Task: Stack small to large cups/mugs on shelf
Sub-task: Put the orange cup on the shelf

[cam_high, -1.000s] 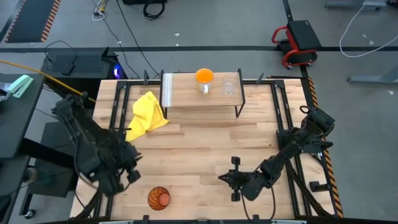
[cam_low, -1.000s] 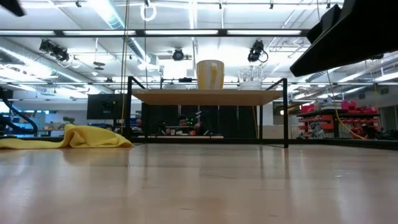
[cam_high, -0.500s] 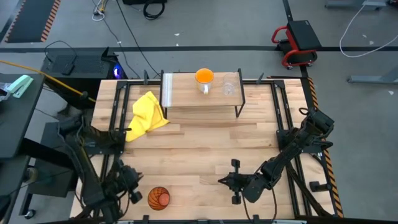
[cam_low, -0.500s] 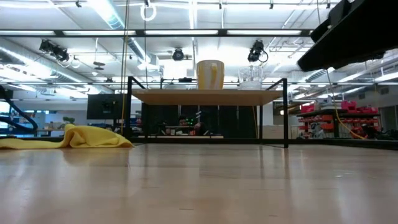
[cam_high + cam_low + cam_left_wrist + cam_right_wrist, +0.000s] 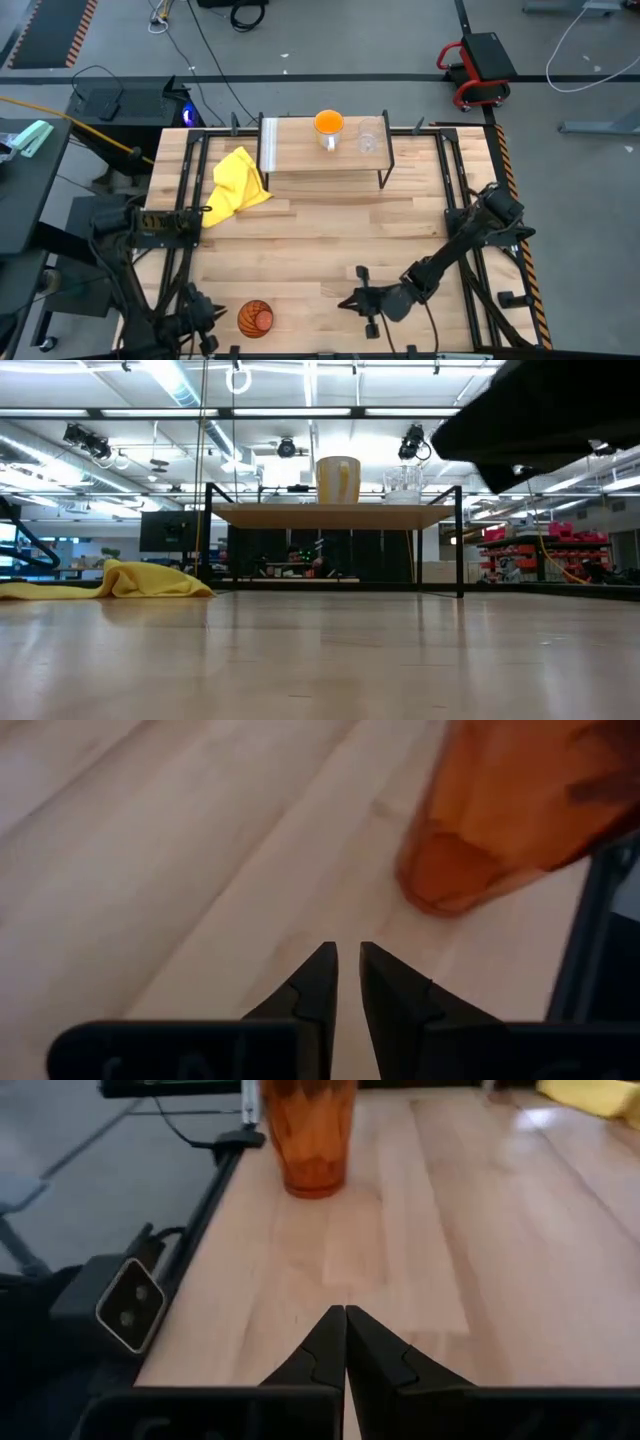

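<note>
Ceiling strip lights [image 5: 170,378] lit the room brightly and evenly, and in the low view they left a pale sheen across the tabletop [image 5: 320,660], whose near part was soft and out of focus. A dark, blurred arm [image 5: 545,410] blocked that view's upper right corner. From above, shadows under the shelf [image 5: 322,146] were faint. In the left wrist view the tumbler [image 5: 510,805] loomed blurred. White glare washed the wood at the far end of the right wrist view.

Left claw [image 5: 342,982] nearly closed, right claw [image 5: 345,1342] closed.
</note>
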